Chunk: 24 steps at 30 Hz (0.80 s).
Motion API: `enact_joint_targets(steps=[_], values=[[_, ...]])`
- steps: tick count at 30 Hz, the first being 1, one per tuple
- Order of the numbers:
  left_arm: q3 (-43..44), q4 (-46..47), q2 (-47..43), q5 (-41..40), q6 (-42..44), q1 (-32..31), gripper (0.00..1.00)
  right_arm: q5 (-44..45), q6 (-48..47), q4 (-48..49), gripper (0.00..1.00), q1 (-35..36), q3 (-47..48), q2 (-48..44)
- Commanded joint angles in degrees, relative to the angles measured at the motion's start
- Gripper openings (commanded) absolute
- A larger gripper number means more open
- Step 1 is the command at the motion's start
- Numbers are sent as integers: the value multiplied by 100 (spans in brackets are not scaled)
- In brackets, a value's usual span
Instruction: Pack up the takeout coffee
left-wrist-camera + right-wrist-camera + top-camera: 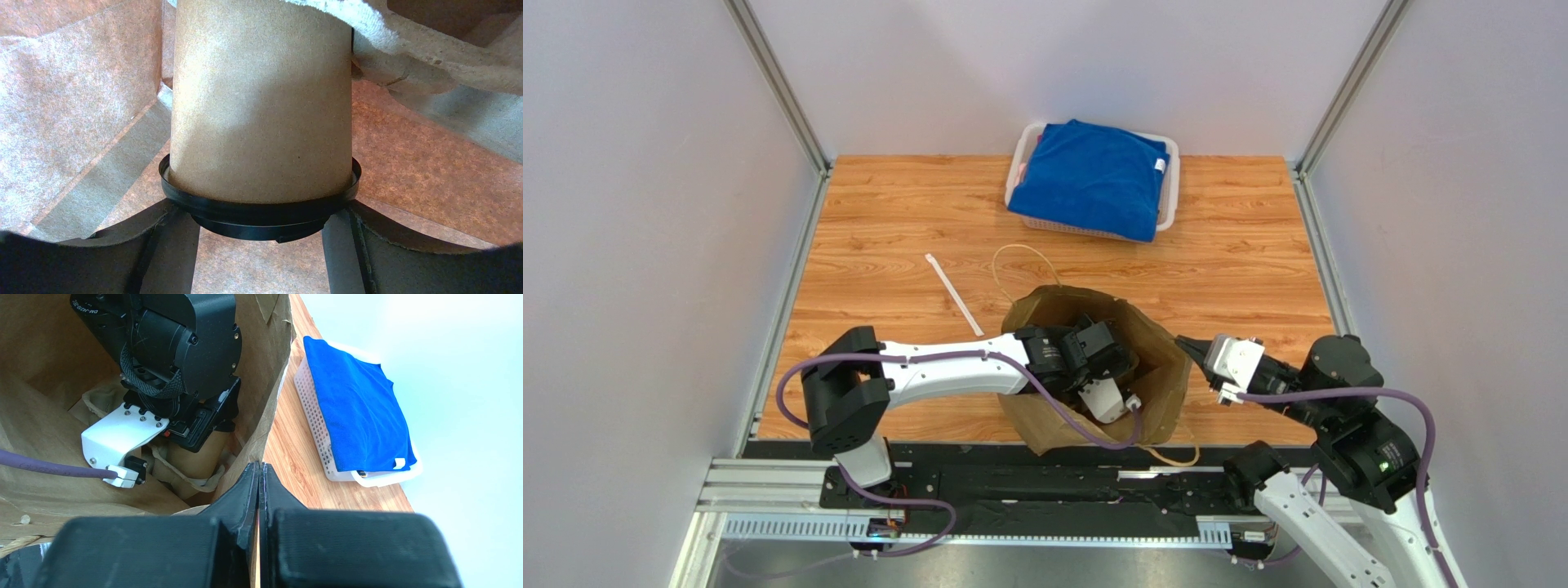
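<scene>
Left gripper (261, 211) deep inside the paper bag (1155, 368), clamped across the black lid (307, 215) of the coffee cup (261, 104), one finger pressed to each side of the rim. Cup itself inside the bag, lid end toward the wrist, brown body pointing away, far end tucked behind the ragged edge of a grey pulp carrier (430, 55), also inside the bag. Right gripper (258, 468) just outside the bag's right side, fingers pressed flat together, tips at the bag's rim; cannot tell whether any paper caught between them. Beyond the bag, toward the back wall, a white basket (1020, 159) with a folded blue cloth (1093, 178). Left of the bag, on the wooden table (891, 221), a thin white strip (952, 294) lying loose, close to the bag's corner.
</scene>
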Motion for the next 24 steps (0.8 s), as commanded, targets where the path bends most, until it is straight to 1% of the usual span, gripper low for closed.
enact_joint_targets(steps=[1,2,3,11,12,13,15,20,24], values=[[-37,336,-187,-464,192,121,66,149,26,282,0,32,-43,83],[-28,345,-196,-447,227,138,68,158,79,273,0,32,-34,127],[-20,345,-231,-429,254,147,76,158,88,265,0,32,1,153],[7,275,-451,-324,482,164,81,281,255,247,0,32,116,320],[7,266,-494,-306,500,165,85,281,272,256,0,32,124,347],[24,222,-512,-280,526,156,99,290,281,247,0,32,133,356],[59,161,-574,-218,623,156,99,307,316,265,0,32,151,443],[183,-436,-635,45,808,165,99,360,378,265,0,32,283,602],[209,-517,-697,116,966,164,99,360,361,273,0,32,309,619]])
